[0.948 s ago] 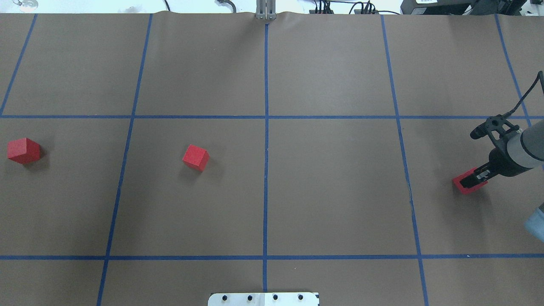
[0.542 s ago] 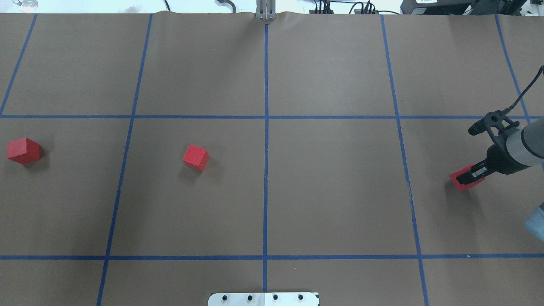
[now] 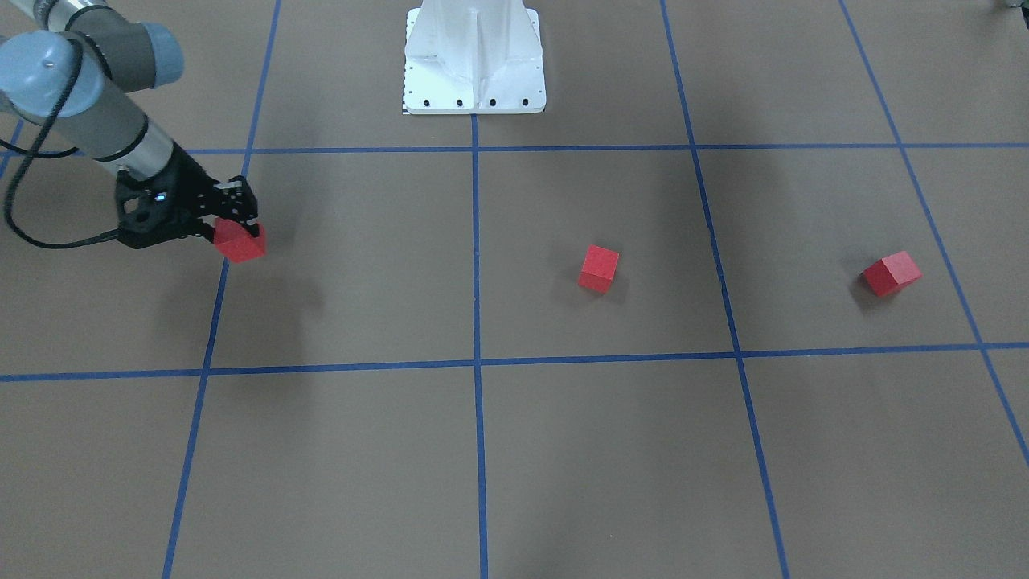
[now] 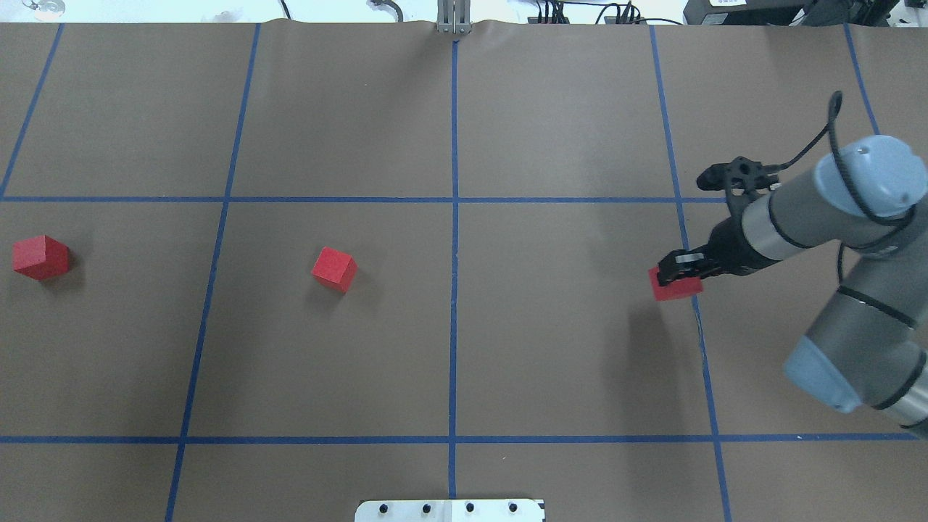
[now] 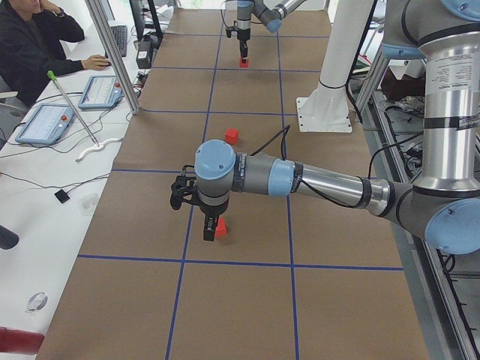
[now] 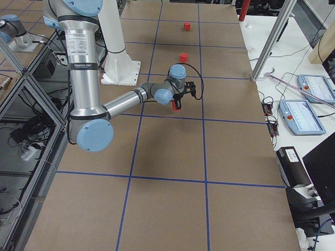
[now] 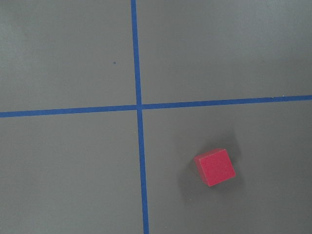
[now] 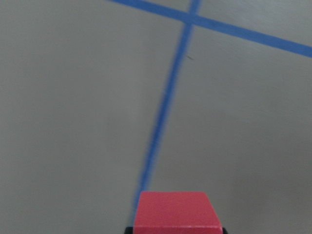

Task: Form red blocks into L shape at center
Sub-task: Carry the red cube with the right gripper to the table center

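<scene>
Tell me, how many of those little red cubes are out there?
3. One red cube lies far left, a second cube sits left of the middle blue line, and the third cube is gripped in the right hand beside the right blue line. None appears hidden.

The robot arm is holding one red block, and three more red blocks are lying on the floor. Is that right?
Not quite: only two more red blocks lie on the floor, not three. The overhead view shows the middle block and the far-left block, well apart from each other. The right gripper holds the held block.
</scene>
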Robot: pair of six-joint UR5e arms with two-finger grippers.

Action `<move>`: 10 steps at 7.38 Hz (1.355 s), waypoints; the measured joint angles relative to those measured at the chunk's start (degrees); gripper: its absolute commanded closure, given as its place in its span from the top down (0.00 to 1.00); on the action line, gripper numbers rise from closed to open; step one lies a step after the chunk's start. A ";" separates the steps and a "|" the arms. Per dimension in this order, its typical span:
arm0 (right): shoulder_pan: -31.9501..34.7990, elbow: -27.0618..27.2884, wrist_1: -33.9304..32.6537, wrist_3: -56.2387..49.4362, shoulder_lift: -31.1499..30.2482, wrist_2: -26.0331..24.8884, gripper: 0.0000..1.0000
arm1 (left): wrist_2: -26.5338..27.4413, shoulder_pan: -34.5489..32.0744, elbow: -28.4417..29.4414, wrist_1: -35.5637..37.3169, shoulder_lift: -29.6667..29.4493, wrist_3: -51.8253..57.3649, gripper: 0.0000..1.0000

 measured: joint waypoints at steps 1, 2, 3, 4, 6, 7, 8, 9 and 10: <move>-3.96 -0.54 -6.54 7.09 8.25 -3.97 0.00 | -0.04 0.03 -0.22 -0.09 0.15 0.01 1.00; -7.23 -2.02 -12.52 11.29 15.50 -7.78 0.00 | -0.16 0.07 -0.61 -0.64 0.26 0.00 1.00; -9.60 -4.78 -15.64 14.70 20.95 -10.19 0.00 | -0.90 0.16 -0.94 -1.57 0.32 -0.03 1.00; -11.14 -8.43 -16.66 17.36 25.11 -11.55 0.00 | -2.10 0.33 -1.11 -2.90 0.32 -0.06 1.00; -12.71 -15.81 -14.41 20.48 30.15 -13.82 0.00 | -3.22 3.18 -1.23 -9.55 -0.16 -5.18 1.00; -13.03 -17.80 -12.91 21.62 30.90 -14.24 0.00 | -3.39 7.05 -1.26 -14.36 -0.90 -11.68 1.00; -13.31 -18.98 -12.20 22.38 31.32 -14.40 0.00 | -3.34 11.20 -1.53 -19.18 -1.91 -18.60 1.00; -13.51 -19.82 -11.93 23.20 31.75 -14.48 0.00 | -2.97 15.28 -2.33 -22.87 -3.58 -25.21 1.00; -13.72 -20.36 -11.84 23.81 32.15 -14.53 0.00 | -2.14 19.09 -3.05 -24.67 -5.98 -30.81 1.00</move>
